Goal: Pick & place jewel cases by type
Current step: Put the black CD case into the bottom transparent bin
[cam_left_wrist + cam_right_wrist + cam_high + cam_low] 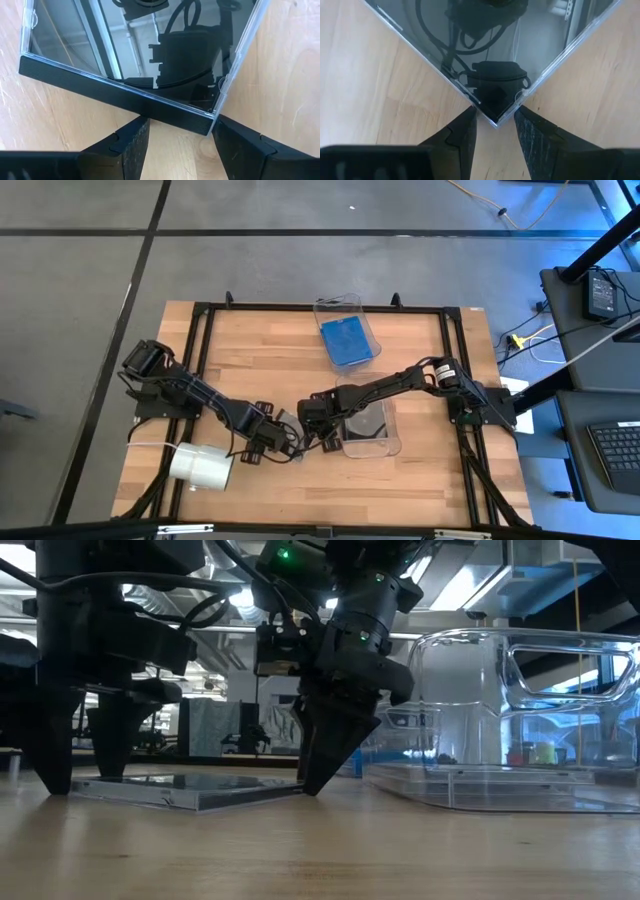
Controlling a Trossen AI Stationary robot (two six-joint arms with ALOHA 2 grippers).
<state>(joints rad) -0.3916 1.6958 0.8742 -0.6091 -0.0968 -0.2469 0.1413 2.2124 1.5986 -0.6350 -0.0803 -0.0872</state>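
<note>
The right gripper (494, 131) is straddling one corner of a dark jewel case (190, 788) lying flat on the tabletop (420, 475), its fingers spread apart and not yet closing. Opposite it, the left gripper (179, 145) is bracketing another corner of the same case, fingers likewise parted.

Just beside the right gripper, a clear bin (366, 427) is holding a dark case (362, 424). Farther back, a second bin (347, 332) is holding blue cases (347, 340). A white roll (200, 465) is lying near the left arm.

Sorting is looking nearly done: the dark case between the grippers appears to be the only one still out.
</note>
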